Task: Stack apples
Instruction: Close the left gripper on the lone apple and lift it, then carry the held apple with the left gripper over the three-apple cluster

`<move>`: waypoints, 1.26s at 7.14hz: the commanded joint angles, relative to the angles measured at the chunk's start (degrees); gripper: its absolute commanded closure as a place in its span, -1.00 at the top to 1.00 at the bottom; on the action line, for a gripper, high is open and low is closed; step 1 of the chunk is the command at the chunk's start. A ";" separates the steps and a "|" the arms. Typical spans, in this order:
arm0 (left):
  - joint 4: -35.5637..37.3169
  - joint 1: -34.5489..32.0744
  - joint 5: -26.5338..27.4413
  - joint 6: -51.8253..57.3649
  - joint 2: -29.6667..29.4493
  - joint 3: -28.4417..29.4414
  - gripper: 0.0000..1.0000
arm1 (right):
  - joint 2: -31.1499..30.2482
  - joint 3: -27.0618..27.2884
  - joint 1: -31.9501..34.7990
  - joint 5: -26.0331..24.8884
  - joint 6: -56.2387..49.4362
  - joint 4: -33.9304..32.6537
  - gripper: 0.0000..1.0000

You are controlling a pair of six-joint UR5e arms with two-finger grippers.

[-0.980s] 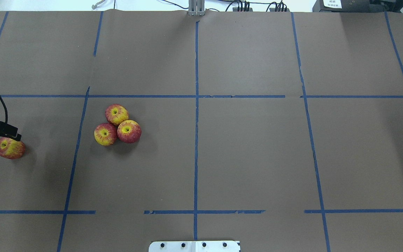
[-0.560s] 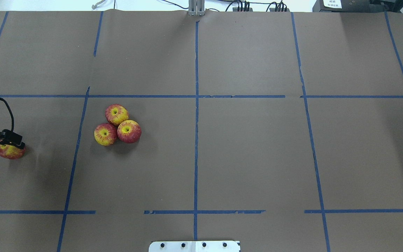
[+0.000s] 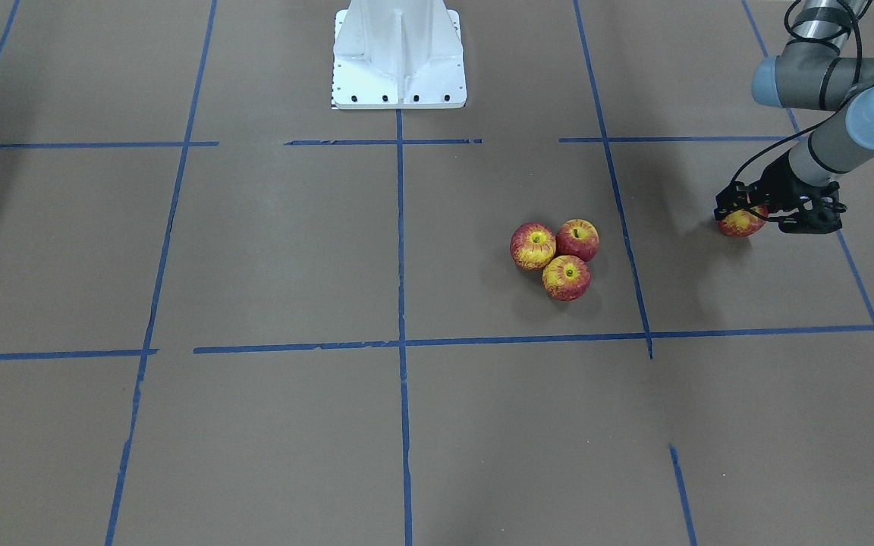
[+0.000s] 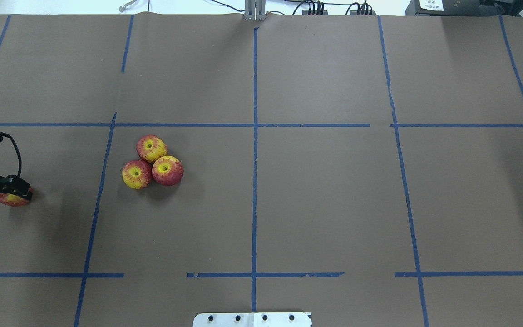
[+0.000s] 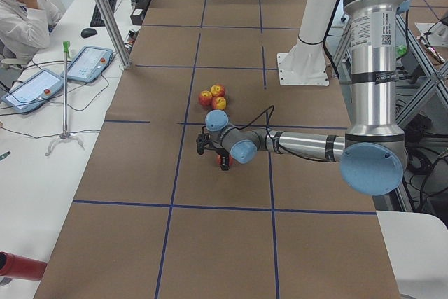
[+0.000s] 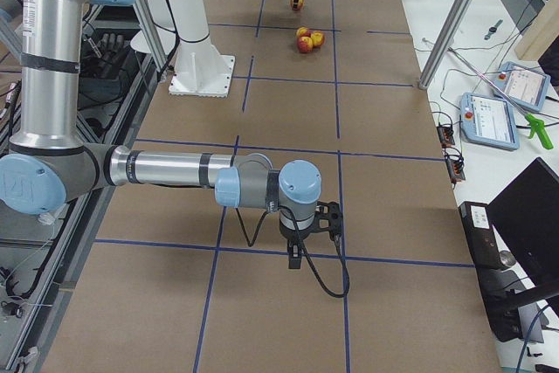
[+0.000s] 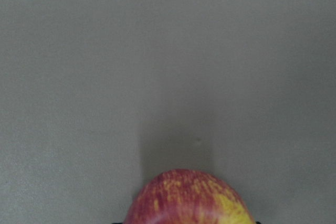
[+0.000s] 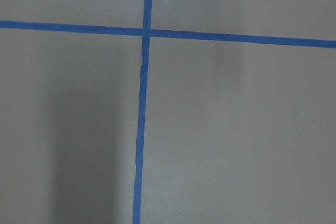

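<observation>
Three red-and-yellow apples touch in a cluster on the brown table: one [image 4: 151, 148], one [image 4: 136, 174] and one [image 4: 167, 170]. The cluster also shows in the front-facing view [image 3: 558, 258]. The fourth apple [image 4: 14, 199] lies alone at the table's far left. My left gripper [image 3: 743, 218] is lowered over it, fingers on either side, and grips it. In the left wrist view the apple [image 7: 189, 198] fills the bottom edge. My right gripper [image 6: 297, 255] shows only in the exterior right view, over bare table; it is open.
The white robot base [image 3: 399, 61] stands at the table's robot side. Blue tape lines [image 4: 254, 159] grid the brown table cover. An operator [image 5: 21, 19] sits at a side table with tablets [image 5: 87, 63] beyond the table's far edge.
My left gripper has come down over the lone apple and now covers part of it from above. The three clustered apples have not moved.
</observation>
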 commanded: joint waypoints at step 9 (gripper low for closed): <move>21.72 9.51 2.66 -29.13 -26.69 -6.41 -1.00 | 0.00 0.00 0.00 0.00 0.00 0.00 1.00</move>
